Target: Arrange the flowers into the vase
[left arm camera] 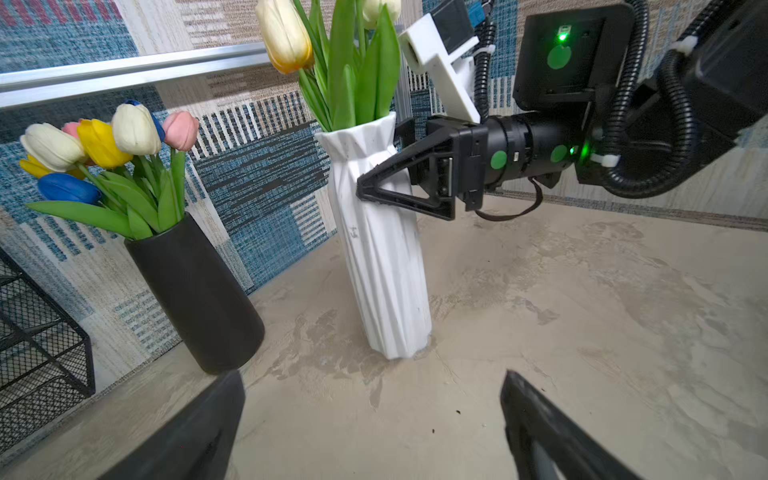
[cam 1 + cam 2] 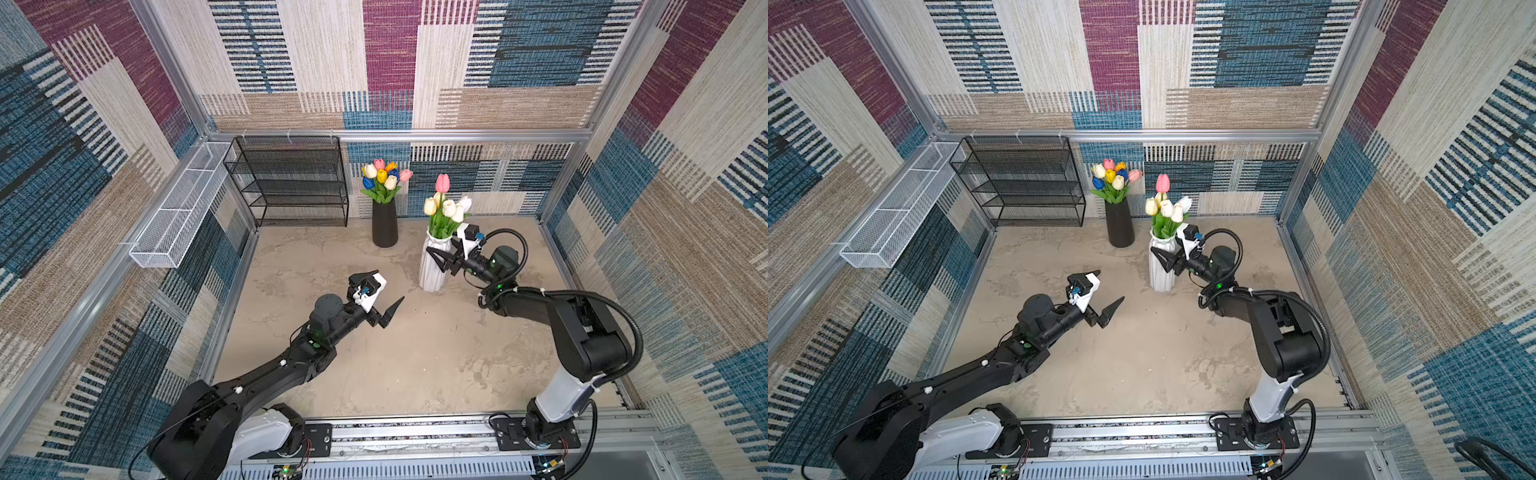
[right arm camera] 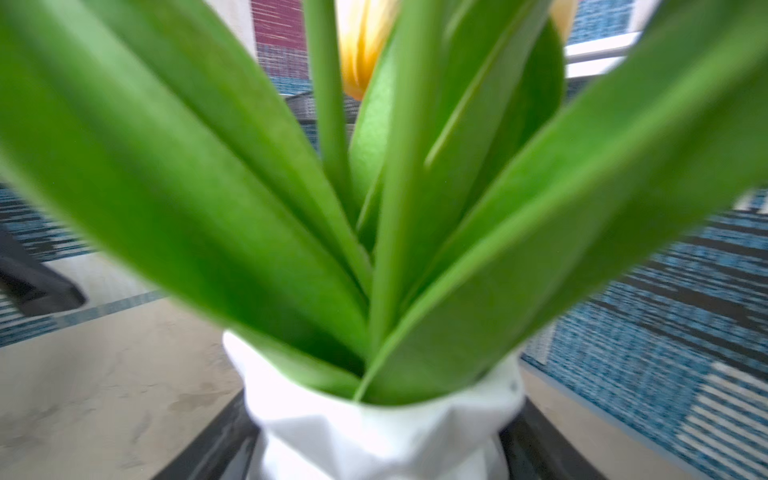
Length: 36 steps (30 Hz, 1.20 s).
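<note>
A white ribbed vase (image 2: 432, 270) (image 2: 1160, 272) (image 1: 382, 270) (image 3: 374, 432) stands at the back right of the table. It holds flowers (image 2: 446, 208) (image 2: 1167, 208) (image 1: 286, 37): cream and white tulips and one taller pink one. Their green leaves (image 3: 374, 208) fill the right wrist view. My right gripper (image 2: 436, 251) (image 2: 1163, 254) (image 1: 365, 176) is shut on the vase's neck, one finger on each side. My left gripper (image 2: 390, 285) (image 2: 1111, 285) (image 1: 372, 380) hangs open and empty over bare table, to the left of this vase.
A black vase (image 2: 385, 224) (image 1: 195, 291) with several mixed-colour tulips (image 2: 384, 176) (image 1: 104, 141) stands just left of the white vase. A black mesh shelf (image 2: 291, 183) is against the back wall. A white mesh basket (image 2: 178, 208) hangs on the left wall.
</note>
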{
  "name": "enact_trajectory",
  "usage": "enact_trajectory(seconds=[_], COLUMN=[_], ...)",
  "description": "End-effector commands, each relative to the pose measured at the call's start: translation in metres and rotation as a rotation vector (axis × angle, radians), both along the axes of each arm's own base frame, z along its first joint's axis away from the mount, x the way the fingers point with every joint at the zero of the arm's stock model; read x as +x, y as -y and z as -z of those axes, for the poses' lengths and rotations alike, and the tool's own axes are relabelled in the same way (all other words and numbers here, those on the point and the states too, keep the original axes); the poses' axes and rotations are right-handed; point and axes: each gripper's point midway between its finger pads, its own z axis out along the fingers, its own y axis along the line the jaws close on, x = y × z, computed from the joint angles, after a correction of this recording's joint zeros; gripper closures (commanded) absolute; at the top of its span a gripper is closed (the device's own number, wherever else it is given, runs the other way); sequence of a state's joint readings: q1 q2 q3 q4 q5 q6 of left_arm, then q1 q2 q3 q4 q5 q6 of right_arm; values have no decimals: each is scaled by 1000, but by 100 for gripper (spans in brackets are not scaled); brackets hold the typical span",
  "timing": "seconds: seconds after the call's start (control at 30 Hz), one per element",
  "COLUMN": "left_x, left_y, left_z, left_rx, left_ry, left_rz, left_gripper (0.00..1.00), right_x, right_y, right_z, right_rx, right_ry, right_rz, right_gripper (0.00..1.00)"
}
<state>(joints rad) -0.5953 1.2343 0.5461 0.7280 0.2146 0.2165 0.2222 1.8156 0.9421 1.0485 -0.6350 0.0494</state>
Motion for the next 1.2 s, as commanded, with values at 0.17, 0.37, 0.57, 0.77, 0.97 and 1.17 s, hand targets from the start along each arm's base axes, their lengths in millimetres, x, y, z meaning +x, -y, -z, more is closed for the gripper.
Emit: enact_trajectory(seconds=[0.17, 0.37, 0.57, 0.77, 0.97, 1.17], left_x=[38, 41, 40, 41, 44, 46], left_y=[17, 19, 11, 10, 10, 9], left_z=[-22, -25, -23, -20, -23, -28], left_rx=[-18, 9, 27, 33, 26, 25], left_ry=[58, 47, 47, 38, 42, 47], left_rz=[-2, 2, -31, -39, -44, -49], left_gripper=[1, 1, 1, 1, 1, 1], right_x=[95, 135, 144, 154, 152, 148], right_y=[12, 6, 3, 3, 14, 25], right_z=[-19, -12, 0, 13, 9, 9], right_rx=[4, 19, 61, 63, 69, 69], right_ry=[175, 193, 199, 172, 180, 163], right_rz=[68, -3, -38, -38, 14, 39], right_gripper=[69, 69, 67, 44, 7, 0])
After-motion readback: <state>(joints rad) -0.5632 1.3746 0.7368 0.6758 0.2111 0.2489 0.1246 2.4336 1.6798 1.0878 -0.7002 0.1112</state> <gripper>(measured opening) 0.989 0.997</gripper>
